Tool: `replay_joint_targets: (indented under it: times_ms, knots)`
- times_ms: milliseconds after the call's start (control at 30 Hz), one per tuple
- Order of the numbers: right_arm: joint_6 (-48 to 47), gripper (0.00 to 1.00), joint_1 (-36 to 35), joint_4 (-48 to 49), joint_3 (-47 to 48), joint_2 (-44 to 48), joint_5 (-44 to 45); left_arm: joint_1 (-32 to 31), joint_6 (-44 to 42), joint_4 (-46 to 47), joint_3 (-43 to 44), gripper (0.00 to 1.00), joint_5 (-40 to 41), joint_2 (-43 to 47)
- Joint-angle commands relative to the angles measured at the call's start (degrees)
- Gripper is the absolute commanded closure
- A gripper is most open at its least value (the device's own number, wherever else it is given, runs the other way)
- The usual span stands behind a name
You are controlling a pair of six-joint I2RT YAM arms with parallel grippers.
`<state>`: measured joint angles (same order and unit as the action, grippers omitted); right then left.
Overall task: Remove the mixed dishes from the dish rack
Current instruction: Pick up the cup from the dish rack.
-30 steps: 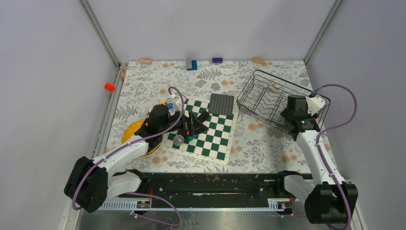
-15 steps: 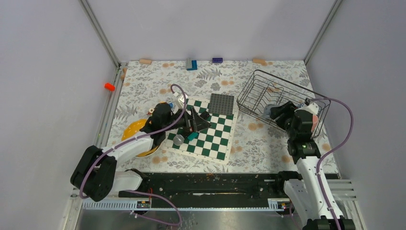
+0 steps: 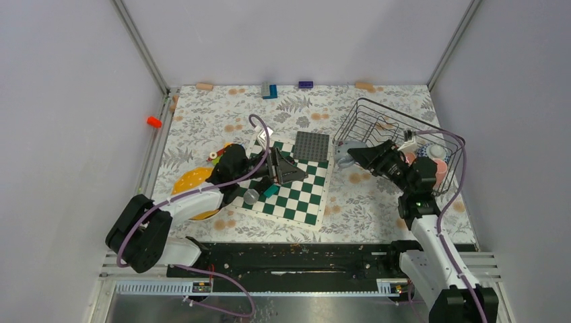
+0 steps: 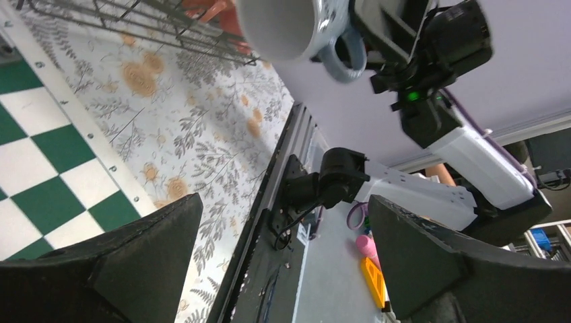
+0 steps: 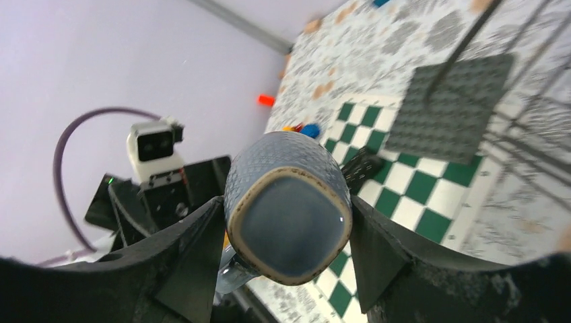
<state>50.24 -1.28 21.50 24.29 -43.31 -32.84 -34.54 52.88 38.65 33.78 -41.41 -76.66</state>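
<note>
My right gripper (image 3: 358, 157) is shut on a grey mug (image 3: 345, 153) and holds it in the air just left of the black wire dish rack (image 3: 377, 103). In the right wrist view the mug (image 5: 288, 208) sits base-on between my fingers (image 5: 195, 256). The left wrist view shows it (image 4: 279, 27) from below, pale inside. A pink mug (image 3: 439, 168) and a blue-and-white dish (image 3: 419, 151) show at the rack's right end. The yellow-orange plate (image 3: 190, 180) lies on the table by my left arm. My left gripper (image 3: 286, 169) is open and empty over the chessboard (image 3: 299, 192).
A dark grey studded plate (image 3: 312, 145) lies at the chessboard's far corner. A black stick with a silver head (image 3: 251, 196) and small toy blocks lie on the board. Blocks (image 3: 269, 89) line the back wall. A red piece (image 3: 153, 122) sits on the left rail.
My right arm drew back from the rack and swung left, carrying the grey mug out over the table. My left gripper shifted slightly right over the chessboard.
</note>
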Motion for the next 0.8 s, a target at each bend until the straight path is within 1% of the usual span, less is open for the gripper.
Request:
replay_joint_targets:
  times_ms: [0, 100, 167, 267, 333, 433, 533, 633, 733, 767]
  knots:
    - [6.57, 0.86, -5.54, 17.28, -0.65, -3.46, -8.15, -0.17, 2.98, 8.55, 2.33, 0.05, 1.14, 0.97]
    - [4.40, 0.86, -12.00, 16.93, 0.80, -6.40, -5.92, -0.17, 3.76, 9.28, 1.25, 0.06, 3.55, 2.82]
    - [4.98, 0.87, -15.09, 19.82, 0.94, -8.45, -4.92, -0.23, 4.16, 9.51, 0.58, 0.06, 5.14, 4.02]
    - [7.27, 0.89, -18.09, 25.32, 0.58, -11.86, -3.82, -0.26, 4.27, 8.99, -0.75, 0.08, 7.90, 5.14]
    - [7.72, 0.90, -19.95, 26.79, 0.99, -13.61, -3.45, -0.26, 4.85, 9.31, -1.33, 0.08, 8.91, 5.08]
    - [8.05, 0.90, -22.85, 29.27, 1.29, -16.30, -2.21, -0.71, 6.86, 12.63, -2.06, 0.12, 8.51, 4.37]
    - [9.72, 0.89, -24.02, 32.87, 1.34, -18.81, -2.31, -1.49, 8.53, 15.69, -2.21, 0.16, 7.27, 3.41]
    - [11.13, 0.88, -25.10, 36.90, 1.26, -21.09, -2.83, -2.04, 9.32, 16.45, -2.00, 0.23, 7.18, 2.73]
    - [12.31, 0.88, -26.20, 38.82, 1.32, -22.93, -2.93, -2.59, 10.35, 18.61, -1.92, 0.39, 7.36, 1.87]
    - [12.46, 0.88, -26.48, 39.06, 1.30, -23.44, -2.81, -2.81, 10.59, 19.26, -1.71, 0.46, 7.13, 1.54]
